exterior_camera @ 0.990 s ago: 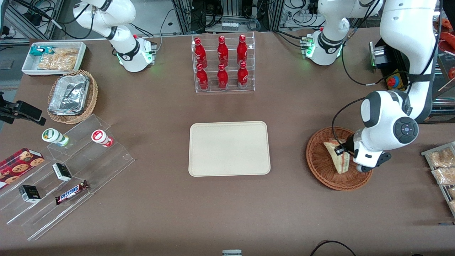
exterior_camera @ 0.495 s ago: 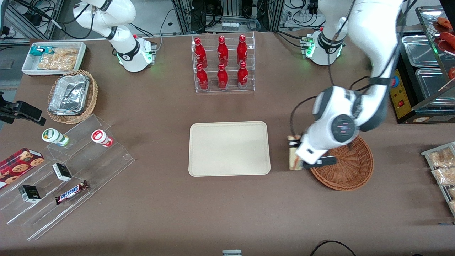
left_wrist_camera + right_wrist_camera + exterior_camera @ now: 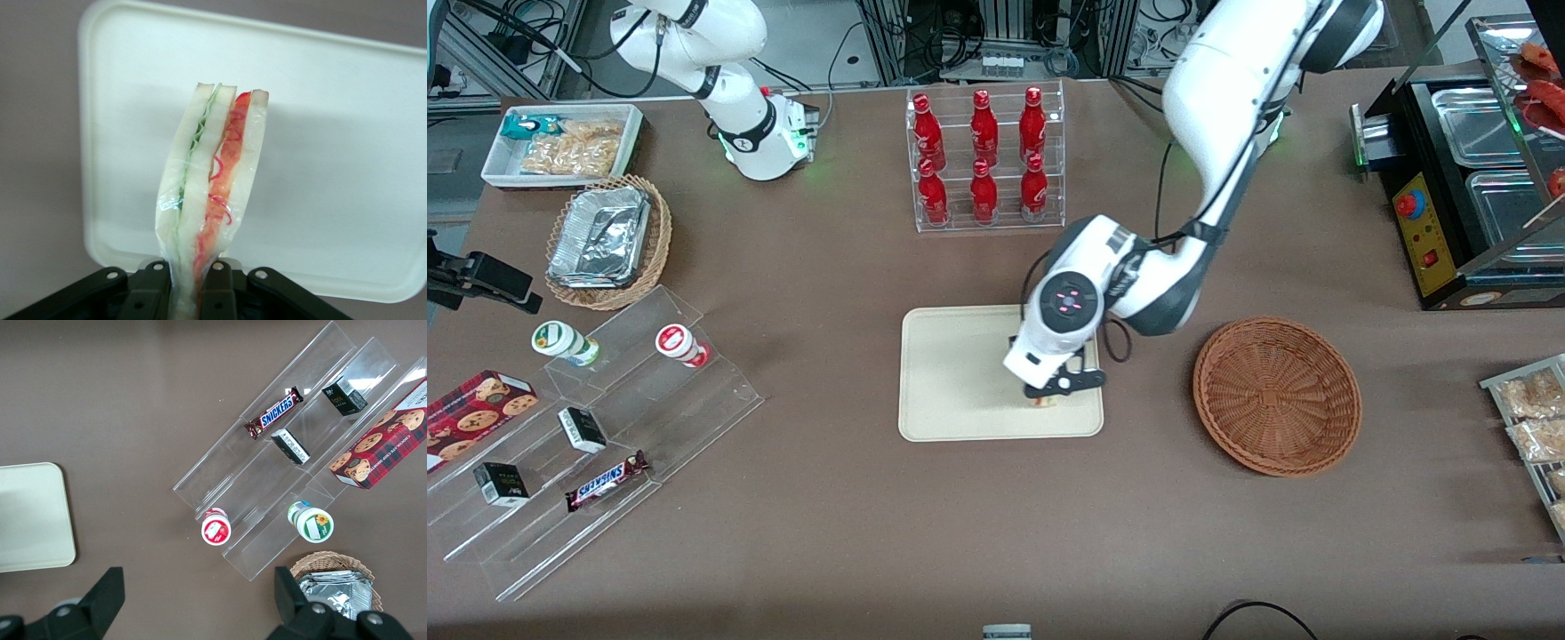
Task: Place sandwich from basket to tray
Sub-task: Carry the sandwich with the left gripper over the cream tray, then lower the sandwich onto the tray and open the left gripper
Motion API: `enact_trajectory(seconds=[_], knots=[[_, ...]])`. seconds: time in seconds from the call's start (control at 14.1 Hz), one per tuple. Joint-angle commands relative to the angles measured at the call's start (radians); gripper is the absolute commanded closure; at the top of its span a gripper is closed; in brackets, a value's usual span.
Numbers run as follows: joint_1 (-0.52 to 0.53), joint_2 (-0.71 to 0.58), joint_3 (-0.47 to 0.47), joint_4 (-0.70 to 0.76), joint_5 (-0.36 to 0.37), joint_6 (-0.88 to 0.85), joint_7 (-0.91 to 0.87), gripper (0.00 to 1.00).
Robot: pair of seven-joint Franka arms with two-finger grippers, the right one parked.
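Note:
My left gripper is over the cream-beige tray, at the part nearest the basket. In the left wrist view the gripper is shut on the sandwich, a wedge of white bread with green and red filling, held above the tray. In the front view the arm hides nearly all of the sandwich; a small bit shows under the gripper. The reddish-brown wicker basket sits beside the tray toward the working arm's end, with nothing in it.
A clear rack of red bottles stands farther from the front camera than the tray. Acrylic steps with snacks, a tan basket with foil containers and a white bin lie toward the parked arm's end. Bagged snacks lie at the working arm's end.
My left gripper has carried the sandwich out of the basket and sideways to above the tray. The basket now holds nothing.

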Motion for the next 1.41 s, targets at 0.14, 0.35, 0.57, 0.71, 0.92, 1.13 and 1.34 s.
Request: enact_trajectory(seconds=[0.14,0.35,0.57,0.71,0.92,1.13,1.34], knots=[[-0.069,0.123,0.015,0.17,-0.001,-0.027,-0.101,0.97],[-0.072,0.14,0.012,0.171,-0.001,-0.022,-0.104,0.97],[-0.07,0.154,0.011,0.171,-0.004,-0.018,-0.098,0.88],[-0.07,0.157,0.004,0.17,-0.009,-0.014,-0.092,0.51],[-0.07,0.139,0.004,0.168,-0.003,-0.021,-0.092,0.0],[-0.059,0.052,0.017,0.16,0.011,-0.051,-0.093,0.0],[-0.041,-0.041,0.026,0.16,0.013,-0.146,-0.089,0.0]])
